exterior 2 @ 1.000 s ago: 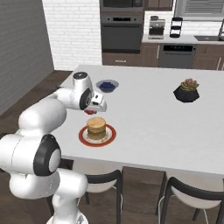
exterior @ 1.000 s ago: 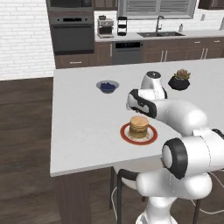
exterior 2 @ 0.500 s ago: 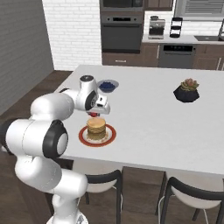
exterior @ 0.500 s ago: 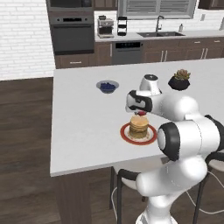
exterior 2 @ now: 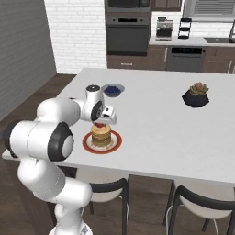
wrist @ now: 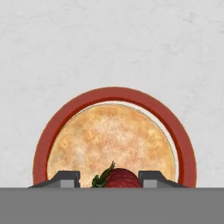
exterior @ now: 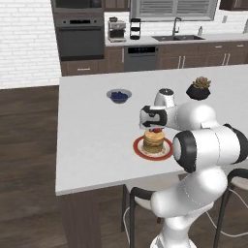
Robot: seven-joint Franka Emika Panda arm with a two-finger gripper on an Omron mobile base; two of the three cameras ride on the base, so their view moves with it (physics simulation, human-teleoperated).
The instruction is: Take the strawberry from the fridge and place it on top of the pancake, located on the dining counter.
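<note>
We see the claw clamped on the strawberry, directly above the pancake on its red plate. Below it lies the white bench; beyond it, dark kitchen cabinets.

the white dining counter carries a red plate near its front edge, a blue bowl toward the middle, and a potted plant further right.
</note>
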